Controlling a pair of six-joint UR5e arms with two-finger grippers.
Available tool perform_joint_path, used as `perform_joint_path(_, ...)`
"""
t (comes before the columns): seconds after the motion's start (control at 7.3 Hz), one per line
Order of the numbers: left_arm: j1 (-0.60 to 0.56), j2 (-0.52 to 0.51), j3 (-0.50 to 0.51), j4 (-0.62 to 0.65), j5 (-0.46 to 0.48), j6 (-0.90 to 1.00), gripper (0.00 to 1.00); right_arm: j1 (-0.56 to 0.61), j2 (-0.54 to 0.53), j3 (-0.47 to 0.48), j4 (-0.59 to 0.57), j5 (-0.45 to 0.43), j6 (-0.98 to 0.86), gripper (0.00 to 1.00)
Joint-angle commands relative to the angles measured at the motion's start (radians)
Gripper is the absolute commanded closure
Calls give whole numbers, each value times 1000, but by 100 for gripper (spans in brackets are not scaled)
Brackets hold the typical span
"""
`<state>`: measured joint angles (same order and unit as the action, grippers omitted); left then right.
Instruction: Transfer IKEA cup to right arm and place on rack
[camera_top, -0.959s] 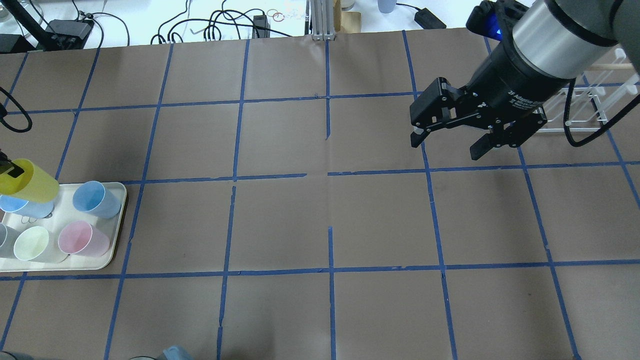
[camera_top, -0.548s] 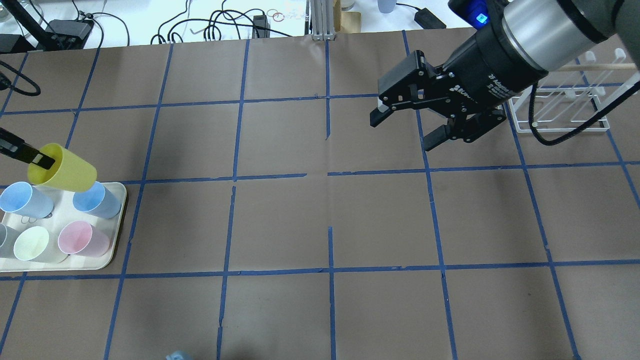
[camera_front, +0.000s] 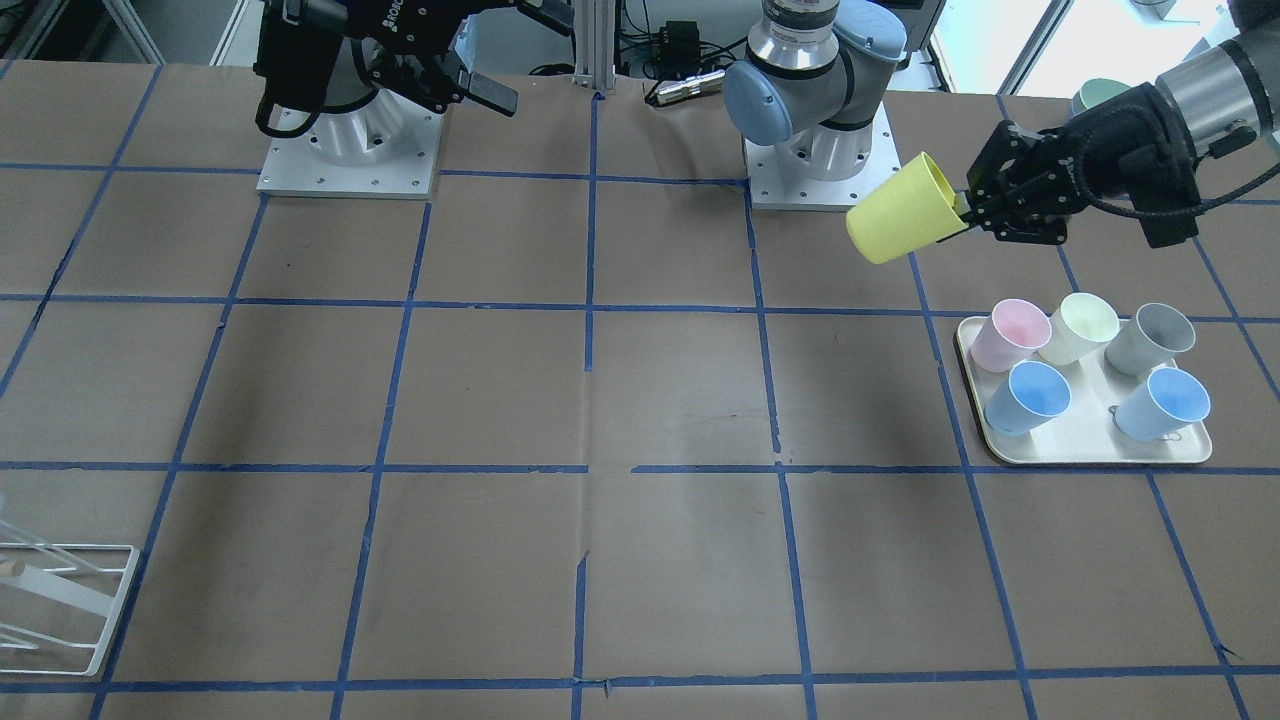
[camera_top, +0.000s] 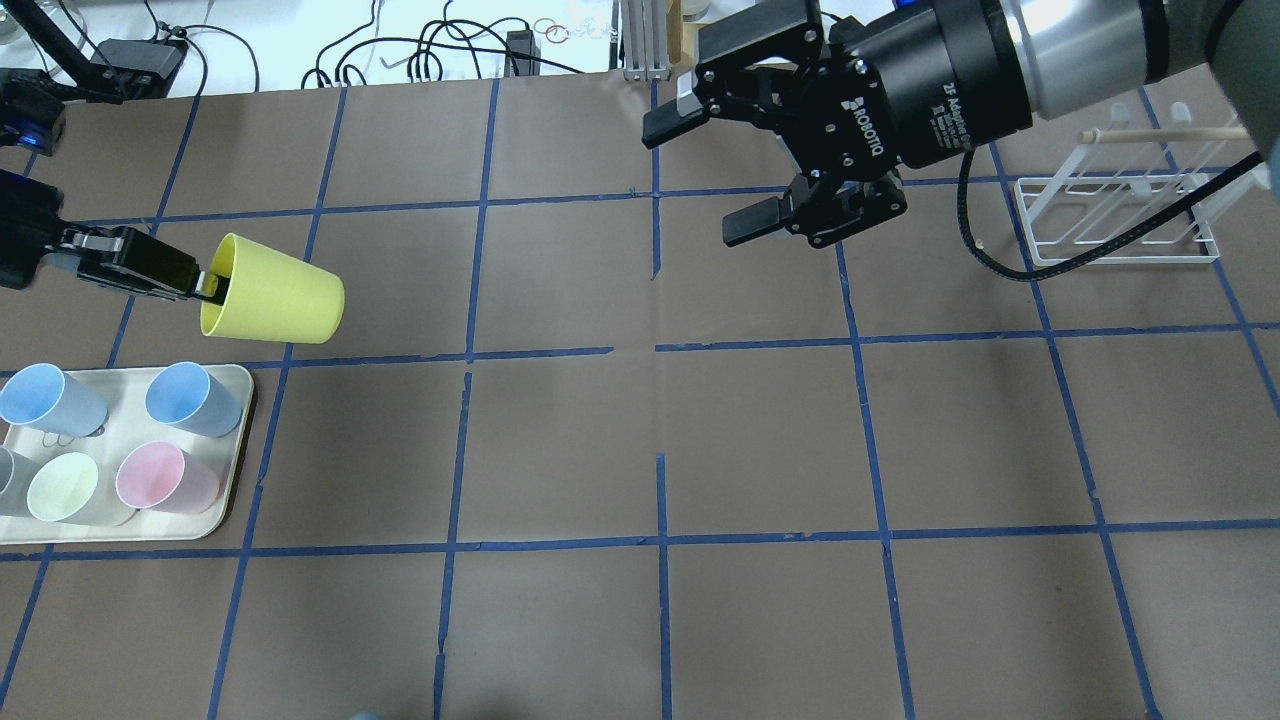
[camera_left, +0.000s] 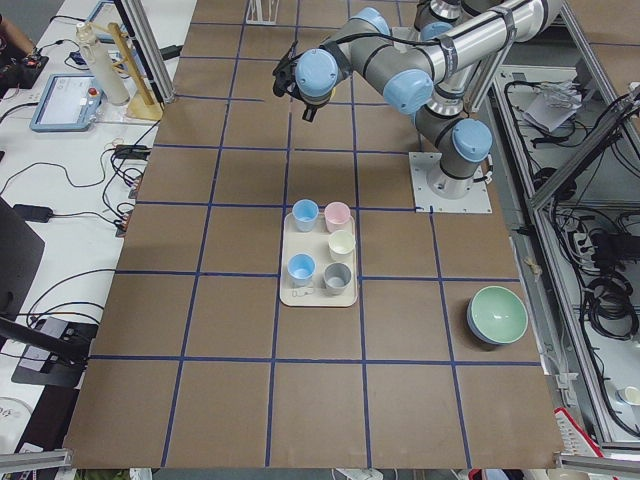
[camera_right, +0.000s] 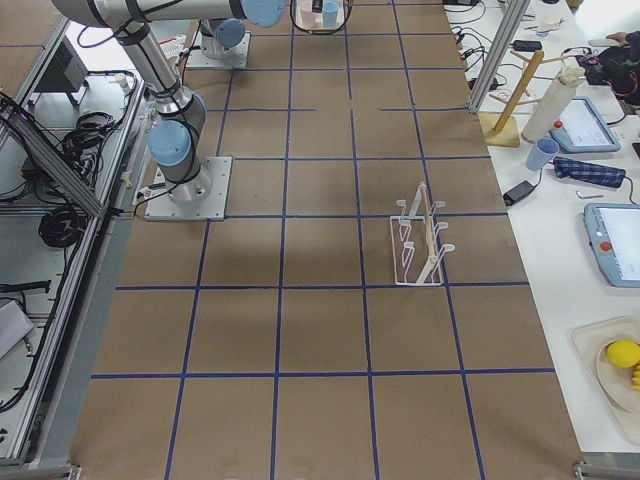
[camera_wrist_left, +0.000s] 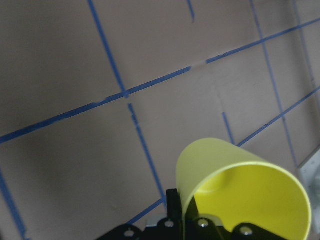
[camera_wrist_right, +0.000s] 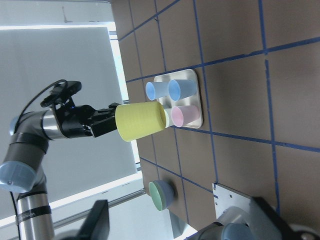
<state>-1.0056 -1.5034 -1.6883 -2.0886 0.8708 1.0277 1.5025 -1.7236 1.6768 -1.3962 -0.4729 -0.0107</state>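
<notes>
- Overhead first: the table (camera_top: 560, 440) is covered in brown paper marked into squares by blue tape.
- A beige tray (camera_top: 228, 505) sits at the near left. It carries five upright cups: two blue cups (camera_top: 190, 398), a pink cup (camera_top: 160, 478), a pale cream cup (camera_top: 65, 487) and a grey cup (camera_front: 1150, 338).
- A green bowl (camera_left: 497, 315) lies on the table past the tray's near side and well apart from it.
- The rack (camera_top: 1115, 225), white wire with a wooden rod on top, stands at the far right. No cup hangs on it. In the overhead view a black cable from the right arm crosses in front of it.
- Black cables (camera_top: 440, 45) lie on the white bench past the table's far edge.
- The IKEA cup (camera_top: 275, 292) is in the air at the left, just beyond the tray's far side. It is tipped on its side, base pointing right toward the table's middle.
- The left gripper (camera_top: 205, 283) is clamped on the cup's rim, one finger inside the mouth.
- The right gripper (camera_top: 700, 175) hangs at the far centre with its jaws spread apart and nothing between them. It faces left, well apart from the cup.
- Between the cup and the right gripper only taped paper shows.
</notes>
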Motion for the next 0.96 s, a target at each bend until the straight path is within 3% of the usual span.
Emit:
perform_joint_path(0.0,-88,15,-14,-231,-248,-1,100,-44,2,93,0,167,-73,0)
perform_joint_path(0.14,-143,21,-19,-289,-368,-3,100,-45,4,110,3,172,-131,0)
perform_joint_path(0.41,-258,28,-60,-349,-589,-1,100,-47,5,135,82,317,-138,0)
perform_joint_path(0.55,-295,32,-77,-398,-675,-1,100,-48,5,136,91,321,-135,0)
perform_joint_path(0.82,-320,40,-79,-432,-734,12,100,-47,5,138,95,326,-120,0)
